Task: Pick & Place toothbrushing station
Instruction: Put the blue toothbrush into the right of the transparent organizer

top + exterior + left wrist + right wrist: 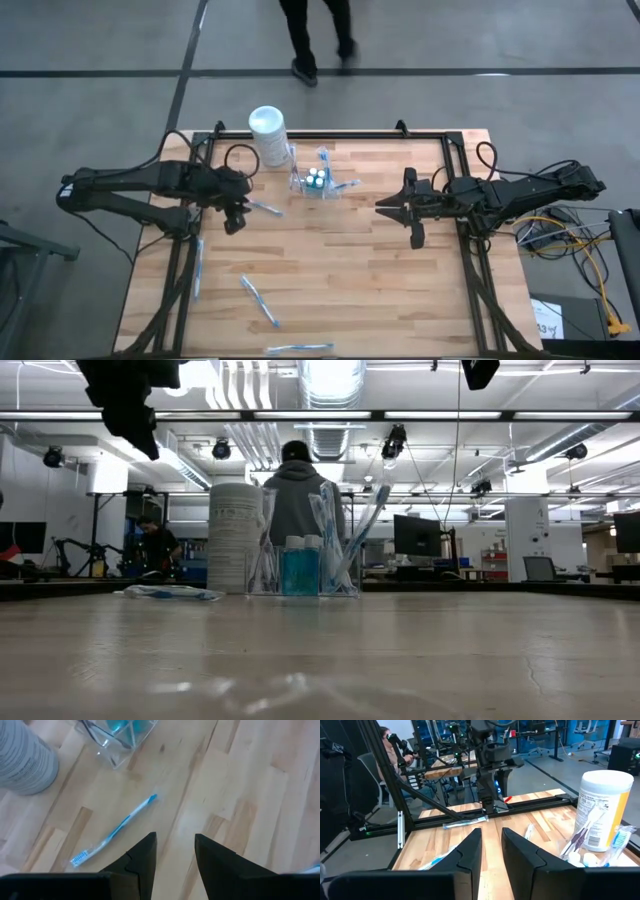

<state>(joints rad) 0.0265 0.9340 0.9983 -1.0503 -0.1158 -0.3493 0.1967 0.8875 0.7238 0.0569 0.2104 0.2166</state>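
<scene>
— Near the far edge of the pale wooden table (pixel 340 290), what is standing there?
— The small clear plastic toothbrushing station (pixel 316 184) is sitting upright just beside the tall white cylindrical container (pixel 268 135), holding blue-and-white brushes and small blue bottles.
— Where is the left gripper (pixel 232 224) hovering?
— It is hanging over the boards left of the station, fingers (pixel 142 862) parted a modest way and gripping nothing, with a thin blue-and-white toothbrush (pixel 114 831) lying on the wood just ahead of it.
— And the right gripper (pixel 385 207)?
— It is pointing toward the station from the right, well apart from it, jaws narrow with a slim gap showing and nothing between them.
</scene>
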